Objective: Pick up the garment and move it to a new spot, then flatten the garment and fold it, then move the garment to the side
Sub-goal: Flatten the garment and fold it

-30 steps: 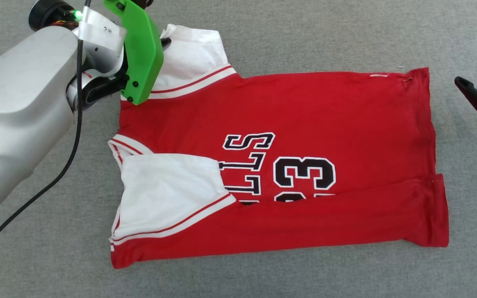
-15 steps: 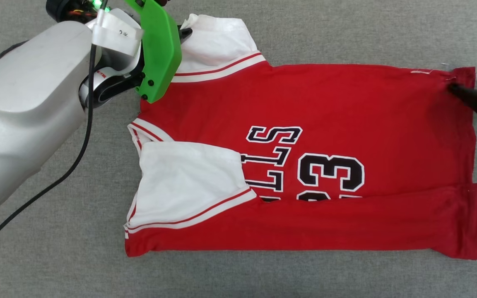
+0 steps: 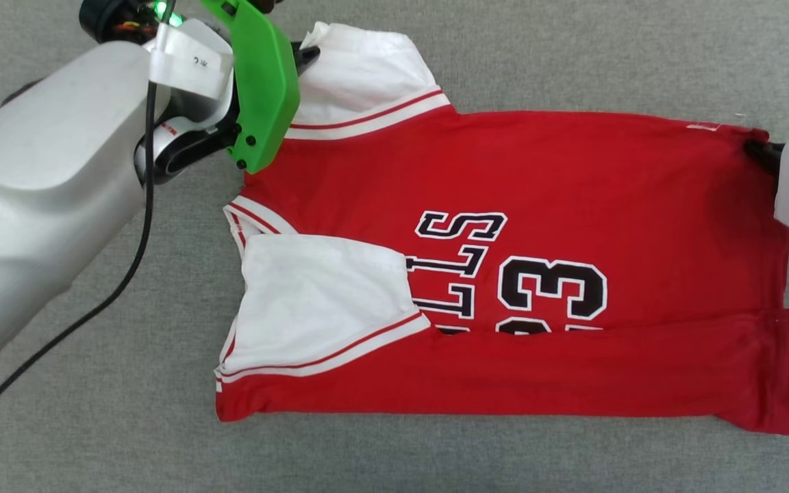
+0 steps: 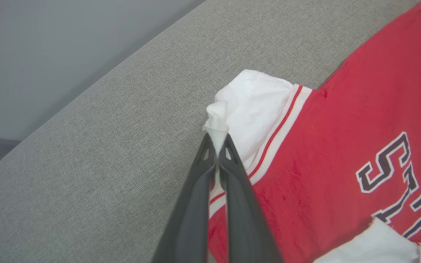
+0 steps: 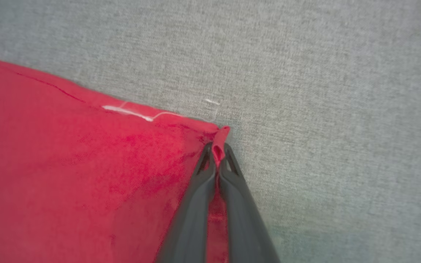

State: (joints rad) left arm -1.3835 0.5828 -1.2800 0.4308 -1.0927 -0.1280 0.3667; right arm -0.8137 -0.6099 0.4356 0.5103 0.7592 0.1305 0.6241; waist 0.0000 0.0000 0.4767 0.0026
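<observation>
Partly, the red jersey T-shirt with white short sleeves (image 3: pixel 572 178) is hard to read. It lies spread across the middle of the head view on the grey woven fabric surface (image 3: pixel 572 55). Its lower strip is folded up over the chest, so the bottom of the black, white-outlined lettering is covered. One white sleeve, folded inward at centre left, hides the first letters. What can be read, turned sideways, is L, L, S and beside it a number with a 3.

The left gripper (image 4: pixel 216 144) is clamped on the edge of the other white sleeve at the upper left. In the head view the bright green plastic cover (image 3: pixel 264 82) hides most of it. The small white paper label (image 3: pixel 192 58) on that wrist carries writing too small to read.

The right gripper (image 5: pixel 217 151) is pinched on the red hem corner at the upper right, and its arm is cut off by the frame edge. A thin white thread (image 5: pixel 137 114) lies along that hem.
</observation>
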